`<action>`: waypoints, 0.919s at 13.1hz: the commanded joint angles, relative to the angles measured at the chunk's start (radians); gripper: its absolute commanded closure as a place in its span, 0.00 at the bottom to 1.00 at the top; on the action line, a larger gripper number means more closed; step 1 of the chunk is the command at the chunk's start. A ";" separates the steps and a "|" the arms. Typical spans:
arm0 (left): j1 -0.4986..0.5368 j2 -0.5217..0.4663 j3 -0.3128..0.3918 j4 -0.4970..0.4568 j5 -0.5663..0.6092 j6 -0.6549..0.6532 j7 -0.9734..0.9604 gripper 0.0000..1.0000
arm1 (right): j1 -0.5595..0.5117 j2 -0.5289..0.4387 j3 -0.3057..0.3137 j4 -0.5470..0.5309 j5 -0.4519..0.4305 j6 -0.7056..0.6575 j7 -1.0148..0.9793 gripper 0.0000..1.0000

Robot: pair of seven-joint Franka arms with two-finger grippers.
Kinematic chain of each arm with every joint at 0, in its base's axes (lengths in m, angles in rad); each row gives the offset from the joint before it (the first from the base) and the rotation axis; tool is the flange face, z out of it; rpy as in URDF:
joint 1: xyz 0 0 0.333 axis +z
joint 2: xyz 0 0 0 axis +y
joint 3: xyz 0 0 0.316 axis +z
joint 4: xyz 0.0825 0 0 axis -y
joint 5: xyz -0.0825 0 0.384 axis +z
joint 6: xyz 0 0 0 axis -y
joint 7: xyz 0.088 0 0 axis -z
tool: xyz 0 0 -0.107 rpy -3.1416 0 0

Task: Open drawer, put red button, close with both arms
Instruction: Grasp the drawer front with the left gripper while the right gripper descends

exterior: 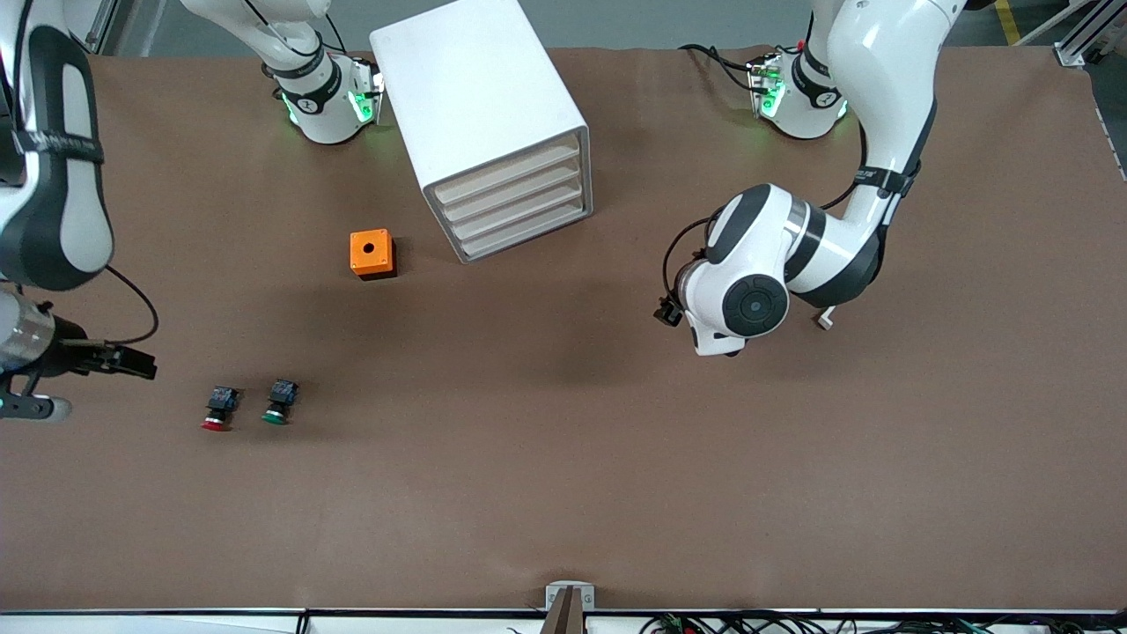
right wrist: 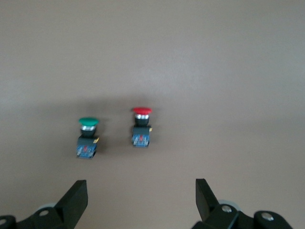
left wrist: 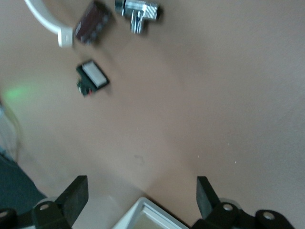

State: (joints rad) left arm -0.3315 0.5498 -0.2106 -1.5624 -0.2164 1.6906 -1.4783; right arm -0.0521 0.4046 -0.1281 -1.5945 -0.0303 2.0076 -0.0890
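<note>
The red button (exterior: 217, 409) lies on the table beside the green-capped button (exterior: 280, 402), toward the right arm's end. The right wrist view shows the red button (right wrist: 141, 126) and the green one (right wrist: 87, 136) lying apart. My right gripper (exterior: 143, 363) is open and empty, beside the red button and apart from it; its jaws (right wrist: 140, 200) stand wide. The white drawer cabinet (exterior: 493, 123) has all drawers shut. My left gripper (left wrist: 140, 200) is open and empty over bare table; in the front view it is hidden under its wrist (exterior: 748, 304). A cabinet corner (left wrist: 143, 217) shows between its fingers.
An orange box (exterior: 372, 254) with a round hole stands beside the cabinet, toward the right arm's end. Small parts lie near the left arm: a white-faced black piece (left wrist: 93, 78), a metal fitting (left wrist: 138, 12) and a dark box (left wrist: 93, 26).
</note>
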 commanded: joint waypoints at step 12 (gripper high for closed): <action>-0.182 0.148 0.004 0.025 -0.476 0.115 -0.680 0.00 | -0.032 0.221 0.013 -0.114 0.135 0.355 0.026 0.00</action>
State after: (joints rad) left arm -0.4990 0.6867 -0.2114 -1.5561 -0.6313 1.7874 -2.0815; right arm -0.0725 0.6356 -0.1263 -1.6659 0.0921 2.3316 -0.0461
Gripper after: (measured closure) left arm 0.000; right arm 0.000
